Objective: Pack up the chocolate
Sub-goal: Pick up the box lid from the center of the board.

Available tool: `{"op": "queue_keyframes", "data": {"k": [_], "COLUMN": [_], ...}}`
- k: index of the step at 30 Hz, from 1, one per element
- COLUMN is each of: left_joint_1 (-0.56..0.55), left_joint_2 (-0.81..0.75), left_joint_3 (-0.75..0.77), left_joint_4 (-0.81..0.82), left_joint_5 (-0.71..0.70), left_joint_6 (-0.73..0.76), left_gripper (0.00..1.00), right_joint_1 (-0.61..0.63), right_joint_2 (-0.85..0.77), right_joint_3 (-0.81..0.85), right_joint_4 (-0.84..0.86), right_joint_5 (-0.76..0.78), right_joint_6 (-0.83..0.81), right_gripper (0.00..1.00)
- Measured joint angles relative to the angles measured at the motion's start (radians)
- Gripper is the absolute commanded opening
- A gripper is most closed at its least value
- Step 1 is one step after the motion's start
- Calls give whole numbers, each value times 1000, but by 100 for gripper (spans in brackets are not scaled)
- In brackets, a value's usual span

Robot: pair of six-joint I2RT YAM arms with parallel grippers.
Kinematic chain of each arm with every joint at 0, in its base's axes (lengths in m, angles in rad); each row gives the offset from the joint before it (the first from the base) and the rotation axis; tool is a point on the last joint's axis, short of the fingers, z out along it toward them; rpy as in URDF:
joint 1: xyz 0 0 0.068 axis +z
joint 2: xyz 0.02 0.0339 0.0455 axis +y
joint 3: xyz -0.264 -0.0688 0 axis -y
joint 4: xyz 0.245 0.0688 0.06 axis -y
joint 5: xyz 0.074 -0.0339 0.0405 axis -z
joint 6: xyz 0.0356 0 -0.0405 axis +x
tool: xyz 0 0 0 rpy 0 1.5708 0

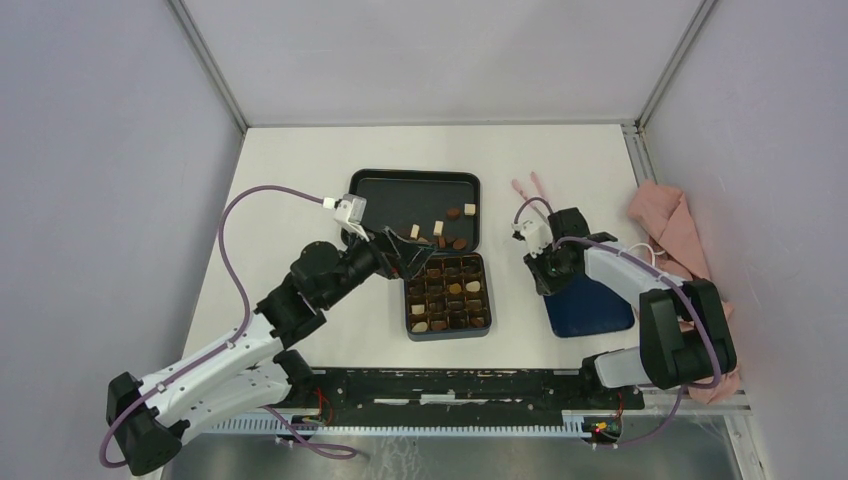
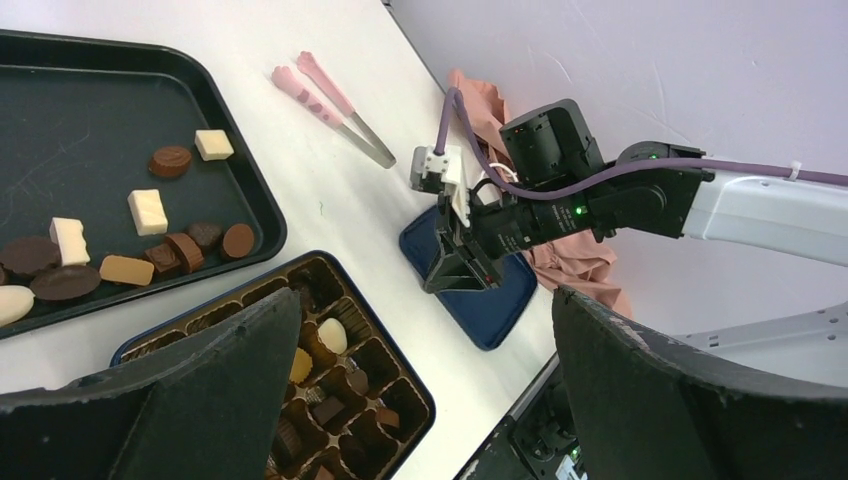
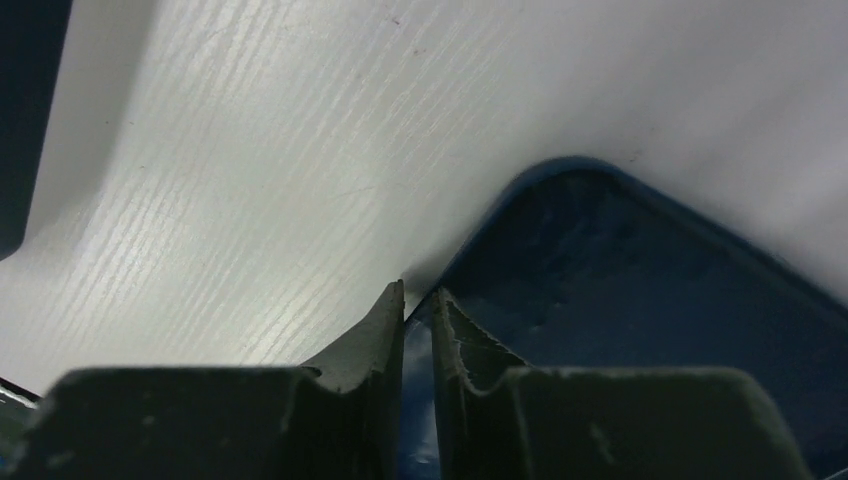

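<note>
Loose chocolate pieces (image 1: 447, 229) in dark brown, mid brown and cream lie on a black tray (image 1: 400, 195); they show in the left wrist view (image 2: 148, 212) too. More pieces sit in the dark compartment box (image 1: 447, 296), which also appears in the left wrist view (image 2: 385, 365). My left gripper (image 1: 410, 258) hovers over the box's far left corner, wide open and empty (image 2: 425, 300). My right gripper (image 1: 546, 278) is shut on the rim of a blue lid (image 3: 640, 290), at the lid's far left corner.
The blue lid (image 1: 592, 305) lies right of the box. Pink tweezers (image 1: 529, 187) lie on the table beyond it. A pink cloth (image 1: 668, 228) is bunched at the right wall. Walls enclose three sides.
</note>
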Motion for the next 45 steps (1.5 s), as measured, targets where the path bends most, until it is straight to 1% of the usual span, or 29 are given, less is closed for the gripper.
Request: {"op": "queue_keyframes", "data": {"k": [3,7,10,17,21,22,24,26,29,33,36,40,45], "left_joint_1": [0,0,0,0,0,0,0,0,0,0,0,0,0], "left_joint_2": [-5,-5,-5,3,7,7,7,10,21,47,51,20,-53], "left_joint_3": [0,0,0,0,0,0,0,0,0,0,0,-6,-39], "left_joint_4": [-2,-3,-6,-10,-10,-10,-10,-10,-10,-11,-26,-16,57], "left_joint_5": [-4,-7,-9,-14,-14,-14,-14,-12,9,50,64,91,175], "left_joint_6": [0,0,0,0,0,0,0,0,10,70,140,253,425], "left_gripper": [100,100,100,100,100,100,100,100,100,98,98,100,100], "right_joint_1": [23,51,67,74,75,77,79,83,85,85,85,84,85], "right_joint_2": [4,2,-7,-12,-9,-8,-8,-8,-11,-48,-97,-153,-206], "right_joint_3": [0,1,1,1,1,1,0,-3,-4,-3,25,119,225], "right_joint_4": [-1,-2,-17,-41,-40,-40,-37,-33,-30,-51,-100,-173,-249], "right_joint_5": [18,47,66,114,141,146,151,158,165,160,136,83,5], "right_joint_6": [-1,-12,-24,-56,-71,-76,-85,-96,-107,-137,-159,-184,-204], "right_gripper": [11,9,11,22,23,21,10,3,0,0,0,0,0]}}
